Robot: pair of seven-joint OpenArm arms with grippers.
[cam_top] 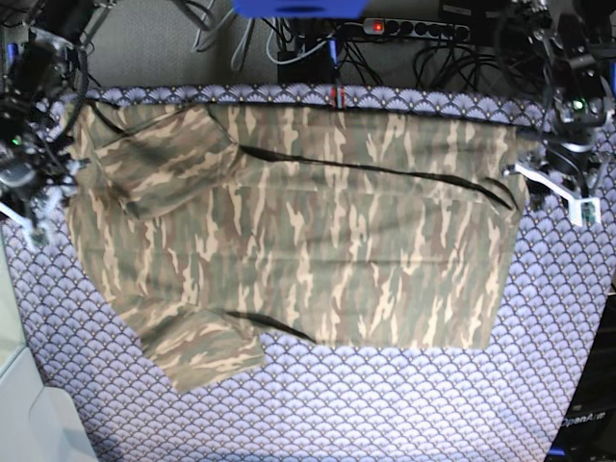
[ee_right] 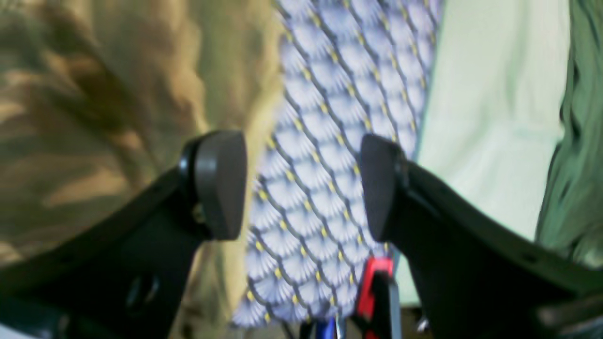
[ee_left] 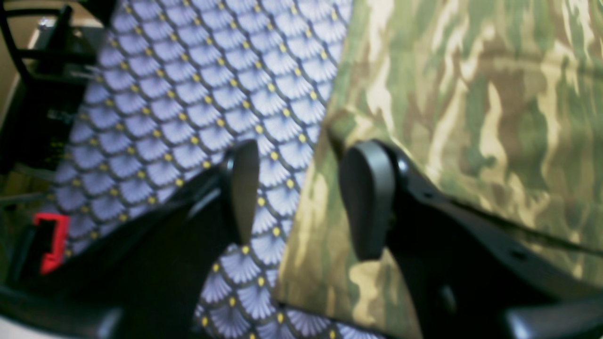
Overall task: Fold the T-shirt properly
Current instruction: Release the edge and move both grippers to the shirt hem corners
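While your left wrist camera is pretty blurry, you can still see the left gripper [ee_left: 299,197] with its two black pads standing apart and nothing pinched between them. One pad hangs over the purple-grey fan-scale patterned cloth [ee_left: 198,89], the other over the edge of the camouflage T-shirt in tan, olive and brown [ee_left: 480,103].

Over on your right wrist view, the right gripper [ee_right: 304,186] has its jaws spread wide and empty too, patterned cloth showing in the gap, the shirt off to the left of the picture.

From the base camera you get the whole shirt [cam_top: 318,241] lying flat on the patterned cloth, one sleeve folded in and the other sticking out, hem towards the picture's right. Your left gripper [cam_top: 558,192] sits just beside the hem corner, the right one [cam_top: 37,207] at the opposite shirt edge.
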